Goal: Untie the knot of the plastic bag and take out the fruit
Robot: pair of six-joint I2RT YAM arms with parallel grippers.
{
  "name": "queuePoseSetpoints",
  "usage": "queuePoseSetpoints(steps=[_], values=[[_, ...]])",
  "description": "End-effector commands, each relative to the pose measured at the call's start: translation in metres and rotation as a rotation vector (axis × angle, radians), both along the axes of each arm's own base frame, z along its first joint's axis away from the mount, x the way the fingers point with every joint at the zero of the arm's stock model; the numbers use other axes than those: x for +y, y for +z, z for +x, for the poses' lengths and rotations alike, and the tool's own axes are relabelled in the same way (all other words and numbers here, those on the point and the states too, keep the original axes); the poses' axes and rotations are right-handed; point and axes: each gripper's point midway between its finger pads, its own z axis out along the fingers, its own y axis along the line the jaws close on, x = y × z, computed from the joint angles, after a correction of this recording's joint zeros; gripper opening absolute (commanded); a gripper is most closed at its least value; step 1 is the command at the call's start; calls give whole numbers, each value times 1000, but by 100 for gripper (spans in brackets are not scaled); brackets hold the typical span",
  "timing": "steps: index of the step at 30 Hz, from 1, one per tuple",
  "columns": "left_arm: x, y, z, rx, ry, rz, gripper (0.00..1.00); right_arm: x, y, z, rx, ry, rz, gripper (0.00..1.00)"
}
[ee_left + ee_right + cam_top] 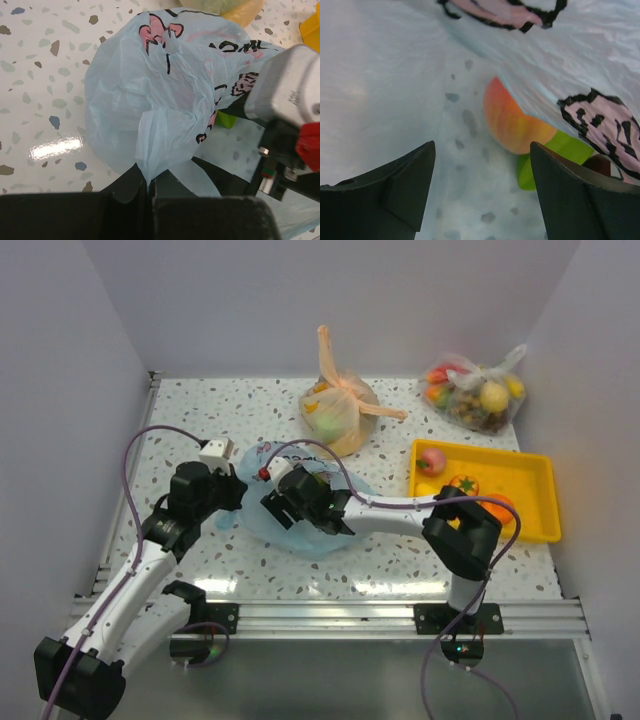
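The left arm is angling in from 7 o'clock. The left jaws are pinching a fold of the plastic bag at its 9 o'clock edge, and the thin blue film is rising up from between them. The bag is lying at the middle of the desk, pink prints showing. The right arm is stretching in from 4 o'clock, and the right jaws are standing wide apart, low over the bag. Just beyond them an orange-red fruit and a green fruit are lying partly under the printed film. An orange bag is sitting at the blue bag's 12 o'clock. A yellow tray at 3 o'clock is holding a pink peach, and a clear bag is resting at 2 o'clock.
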Motion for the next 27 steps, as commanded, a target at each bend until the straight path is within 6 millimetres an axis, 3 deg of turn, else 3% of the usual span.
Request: queuePoseSetpoints(steps=[1, 4, 12, 19, 23, 24, 26, 27], values=[[-3, 7, 4, -38, -16, -16, 0, 13, 25, 40, -119, -96, 81, 80], [-4, 6, 4, -36, -20, -16, 0, 9, 20, 55, -157, -175, 81, 84], [-6, 5, 4, -31, -32, -17, 0, 11, -1, 70, -181, -228, 68, 90], [-6, 3, 4, -24, -37, -16, 0, 13, -1, 83, -202, -273, 113, 91], [-6, 3, 4, -24, -36, -15, 0, 10, -1, 90, -210, -297, 125, 81], [-6, 2, 4, -22, -35, -16, 0, 9, -1, 91, -211, -300, 126, 68], [-6, 2, 5, -23, -33, -13, 0, 8, -3, 89, -205, -296, 120, 55], [-5, 1, 4, -20, -31, -12, 0, 7, 0, 89, -205, -298, 128, 42]])
